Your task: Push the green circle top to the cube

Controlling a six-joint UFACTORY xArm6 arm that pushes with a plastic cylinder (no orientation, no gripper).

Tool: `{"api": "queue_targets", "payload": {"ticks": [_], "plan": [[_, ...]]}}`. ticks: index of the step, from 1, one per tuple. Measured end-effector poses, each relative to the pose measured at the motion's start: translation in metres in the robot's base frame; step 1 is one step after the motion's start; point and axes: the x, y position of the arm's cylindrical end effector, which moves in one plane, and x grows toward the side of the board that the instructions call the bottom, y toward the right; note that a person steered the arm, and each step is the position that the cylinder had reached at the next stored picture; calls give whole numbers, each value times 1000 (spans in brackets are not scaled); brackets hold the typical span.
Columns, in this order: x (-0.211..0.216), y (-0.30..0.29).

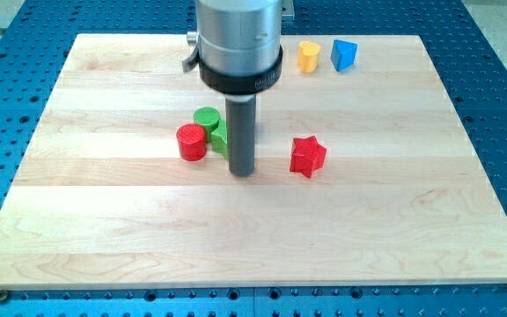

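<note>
The green circle [206,117] sits near the middle of the wooden board [104,220], just up and to the view's left of my tip [243,173] — close, but the rod hides the gap, so I cannot tell if they touch. It looks a small, stiff, light puck that should slide easily on the smooth wood; being round, it will likely roll off to one side unless the push goes squarely through its middle. There are no fingers here to be wide or narrow, only the bare rod end, holding nothing.

Right beside the tip, on its left, a second green block [219,137] peeks out from behind the rod, touching or nearly touching the circle; its shape is mostly hidden, though it looks like a star. A red cylinder [192,142] stands further left of the tip, hard against the green pair. To the tip's right, apart, lies a red star [307,156].

Far above the tip, near the board's top edge, are a yellow block [308,55] and a blue block [343,55] — well clear. The near half of the board offers plenty of room to swing round.
</note>
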Motion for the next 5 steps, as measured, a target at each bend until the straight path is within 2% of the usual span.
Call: {"api": "queue_targets", "payload": {"ticks": [1,2,4,5], "plan": [[14,-68],[-9,-102],[-24,-64],[-32,-74]]}}
